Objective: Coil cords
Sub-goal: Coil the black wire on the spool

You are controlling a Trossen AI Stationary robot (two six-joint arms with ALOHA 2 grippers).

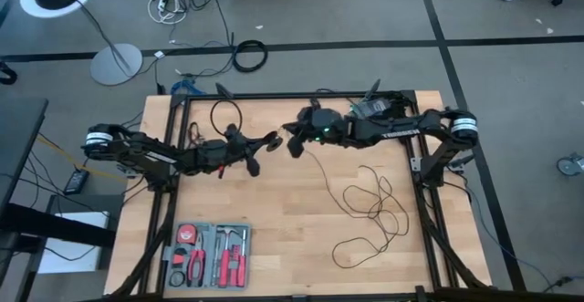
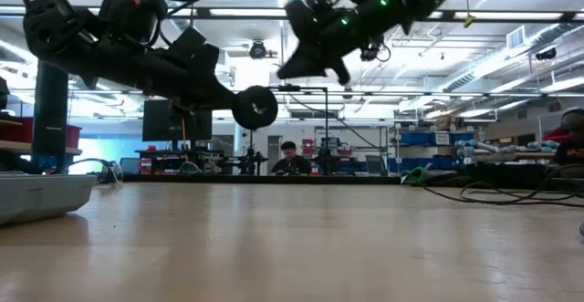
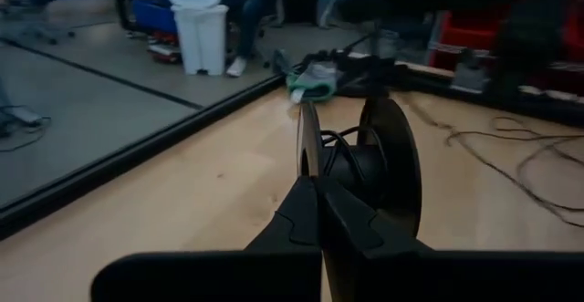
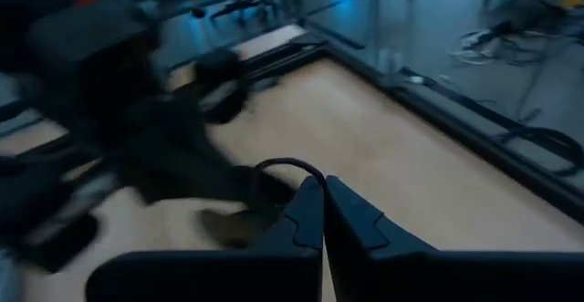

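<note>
Left gripper (image 3: 321, 188) clamped on puck (image 3: 388, 161); right gripper (image 4: 324, 188) pinched on wire (image 1: 365, 202), contact blurred.

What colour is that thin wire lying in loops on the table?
Black. The wire shows best in the high view, against the pale wooden table.

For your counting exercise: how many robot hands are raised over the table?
2. The left hand is shut on the spool near the table's middle; the right hand is shut, just beside it.

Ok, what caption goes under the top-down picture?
Two arms meet mid-table, left gripper holding a spool, right gripper shut on the wire, toolkit nearby.
</note>
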